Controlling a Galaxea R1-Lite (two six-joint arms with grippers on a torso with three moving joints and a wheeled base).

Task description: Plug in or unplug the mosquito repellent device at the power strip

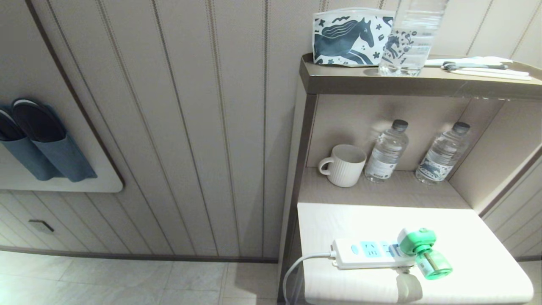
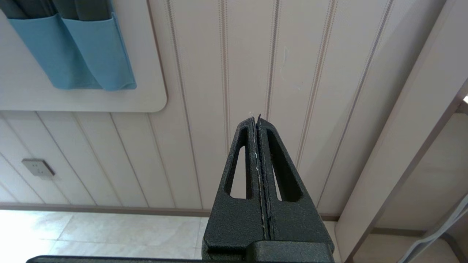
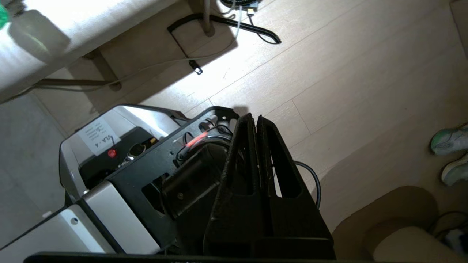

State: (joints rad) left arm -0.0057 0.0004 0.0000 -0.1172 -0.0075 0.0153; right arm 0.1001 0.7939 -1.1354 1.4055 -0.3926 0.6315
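On white tabletop [image 1: 465, 237], near front edge: mosquito repellent device [image 1: 419, 250] plugged into right end of power strip [image 1: 368, 253], green bottle tilted toward table edge. Strip's white cord [image 1: 296, 264] drops off left side. Shelf behind: ribbed mug [image 1: 344, 165], two water bottles [image 1: 386, 151]. Left gripper [image 2: 255, 118] fingers pressed together, holding nothing, facing panelled wall. Right gripper [image 3: 254, 118] likewise closed, empty, hanging over floor beside robot base.

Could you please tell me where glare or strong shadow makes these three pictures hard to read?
Head view: the white table top is washed out by glare around the power strip and mosquito repellent device. Right wrist view: a bright patch on the floor, the right gripper dark in shade. Left wrist view: floor at lower left washed out by glare, left gripper clear.
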